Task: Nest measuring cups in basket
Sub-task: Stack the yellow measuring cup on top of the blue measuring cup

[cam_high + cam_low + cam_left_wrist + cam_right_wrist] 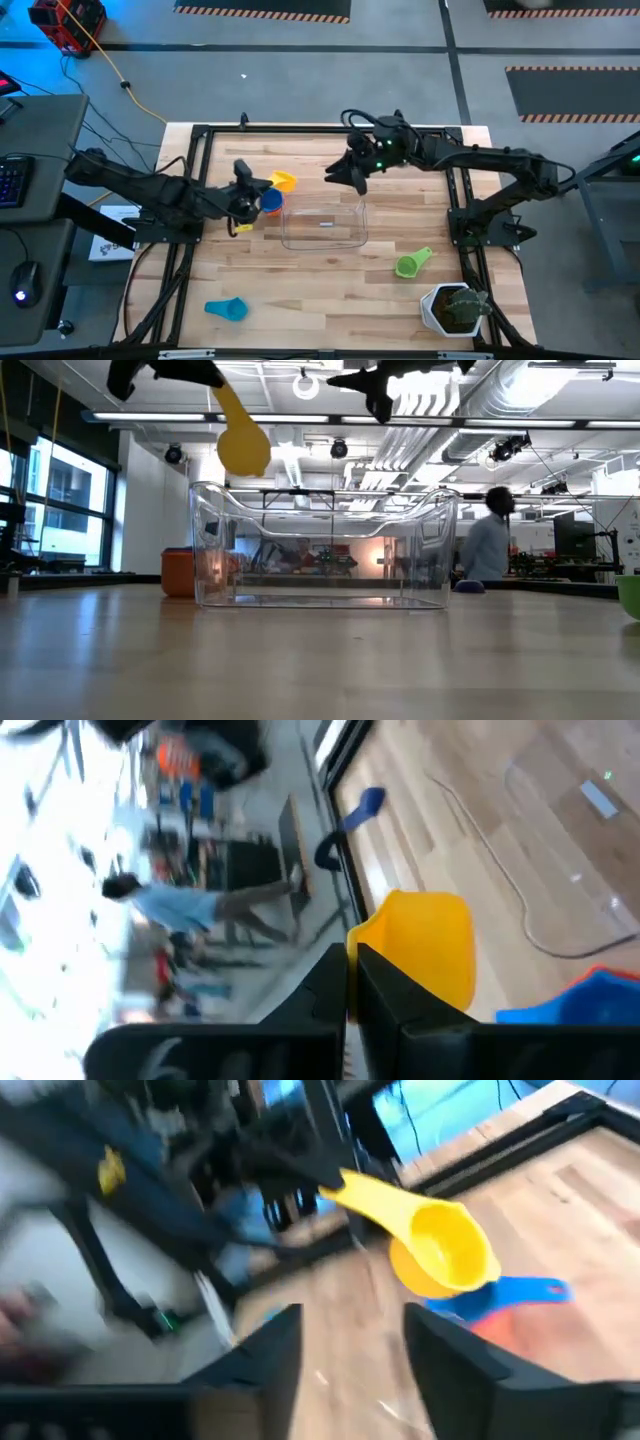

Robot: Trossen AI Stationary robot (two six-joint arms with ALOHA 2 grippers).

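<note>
My left gripper (256, 186) is shut on a yellow measuring cup (284, 181), held above the table just left of the clear basket (323, 222). In the low view the yellow cup (243, 445) hangs higher than the basket's rim (325, 500). A blue cup (270, 203) rests inside an orange cup (180, 572) on the table under it, by the basket's left wall. My right gripper (345, 172) hovers open above the basket's far edge, holding nothing. My left gripper pinches the yellow cup's handle (345, 1183) near its free end between its two shut fingers (385, 990). The fingers reach in from the table's left, slanting slightly down. The cup is lifted clear, its bowl (243, 448) hanging below the gripper.
A green cup (412, 262) lies right of the basket and a light blue cup (226, 309) near the front left. Another blue cup (362, 805) lies by the table's far edge. A white pot with a plant (455, 308) stands at the front right. A person (490, 540) is in the room behind.
</note>
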